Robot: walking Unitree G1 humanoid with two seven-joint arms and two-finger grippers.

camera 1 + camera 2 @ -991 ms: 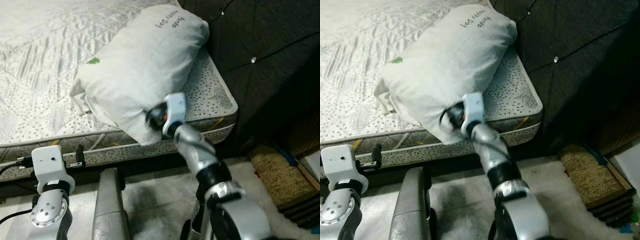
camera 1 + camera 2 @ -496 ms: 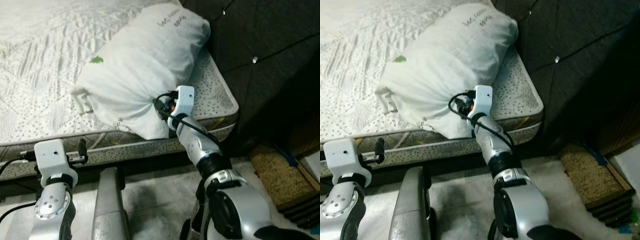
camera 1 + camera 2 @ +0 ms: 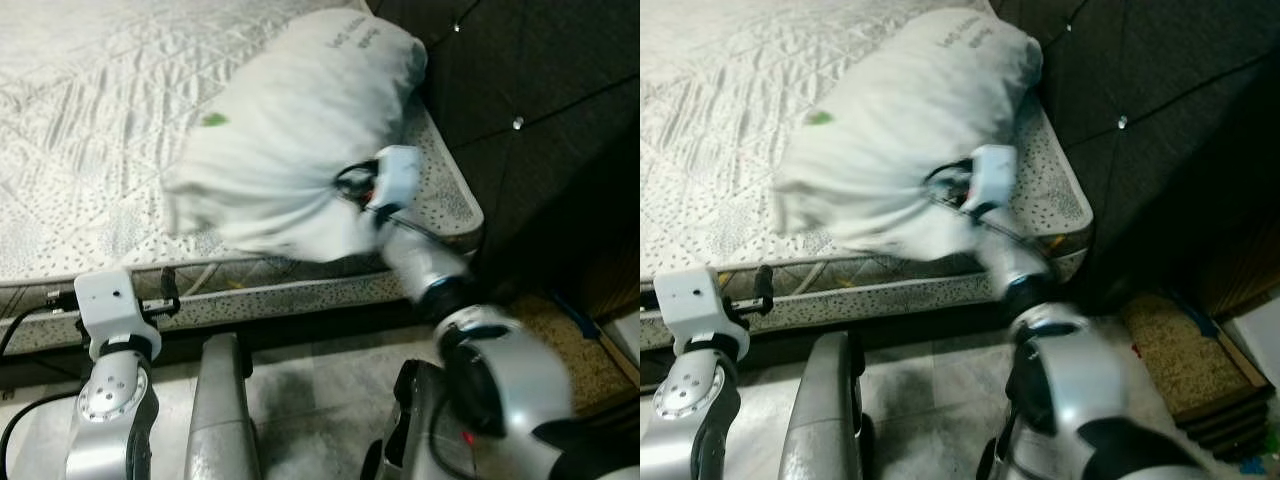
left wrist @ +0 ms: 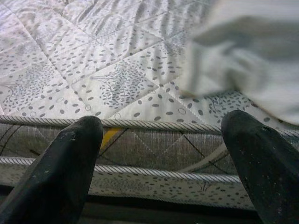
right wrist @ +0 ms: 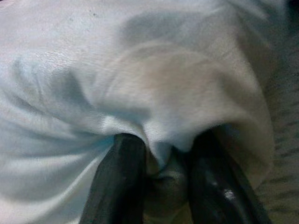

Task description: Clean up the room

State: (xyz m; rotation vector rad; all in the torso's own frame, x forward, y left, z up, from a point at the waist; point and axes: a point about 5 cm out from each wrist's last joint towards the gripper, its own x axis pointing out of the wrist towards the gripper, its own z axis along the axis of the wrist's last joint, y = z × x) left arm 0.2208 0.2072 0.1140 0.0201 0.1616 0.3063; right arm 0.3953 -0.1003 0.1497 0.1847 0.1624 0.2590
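Pillow [image 3: 300, 130] duty is the step in hand: the big white cushion lies on the mattress [image 3: 90, 130] at the corner nearest the dark tufted headboard [image 3: 520, 90], which stands at about two o'clock in the head views, and its upper end touches that padding. The right gripper [image 5: 159, 175] has a fold of the cover pinched between its two black fingers [image 5: 119, 182]; the wrist view shows fabric bunched into the gap, so the jaws are clenched on the pillow rather than merely pressed against it. Gripping the low, near end probably lets the arm drag or swing the whole cushion without reaching across the bed. The pillow's lower end at roughly nine o'clock of the wrist is blurred, which suggests motion, though the direction cannot be read. The left gripper [image 4: 163, 154] sits low at seven o'clock, just off the mattress edge, its fingers spread wide with nothing between them, likely kept out of the way while one arm suffices. A woven mat [image 3: 575, 335] lies on the floor at four o'clock beside the bed. Judging by its skewed lie, the pillow is not yet squared against the headboard; a thin pinch of cloth could slip if pulled hard.
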